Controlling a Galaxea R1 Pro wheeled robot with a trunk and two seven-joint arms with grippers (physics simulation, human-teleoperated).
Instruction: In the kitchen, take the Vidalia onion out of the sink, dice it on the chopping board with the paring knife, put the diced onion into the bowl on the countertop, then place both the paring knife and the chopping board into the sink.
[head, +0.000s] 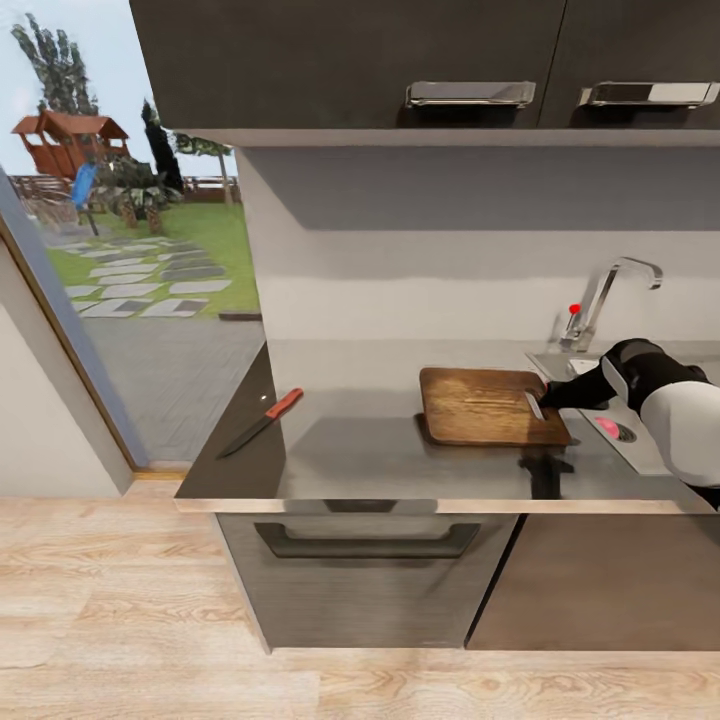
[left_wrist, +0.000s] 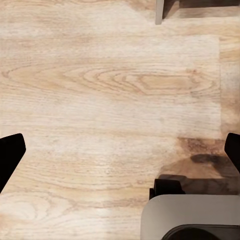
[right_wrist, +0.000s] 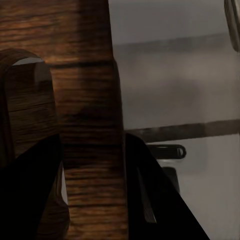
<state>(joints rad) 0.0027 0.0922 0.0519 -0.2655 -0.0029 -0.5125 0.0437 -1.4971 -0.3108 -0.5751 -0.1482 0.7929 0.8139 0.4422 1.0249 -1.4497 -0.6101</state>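
Observation:
The brown wooden chopping board (head: 490, 405) lies on the light-grey countertop (head: 370, 455), just left of the sink (head: 548, 362). My right gripper (head: 542, 402) reaches from the sink side over the board's right edge. In the right wrist view its dark fingers (right_wrist: 150, 200) stand on either side of the board's edge (right_wrist: 85, 100), shut on it. The red-handled paring knife (head: 262, 421) lies apart at the counter's left end. A small pink round thing (head: 607, 427) sits in the sink by the drain. My left gripper (left_wrist: 120, 150) hangs open over the wooden floor. The bowl is out of view.
The chrome faucet (head: 612, 288) with a red knob (head: 574, 309) rises behind the sink. Dark upper cabinets (head: 350, 60) hang above the counter. A glass door (head: 130, 260) to the garden is at the left. My base (left_wrist: 190, 217) shows over the floor.

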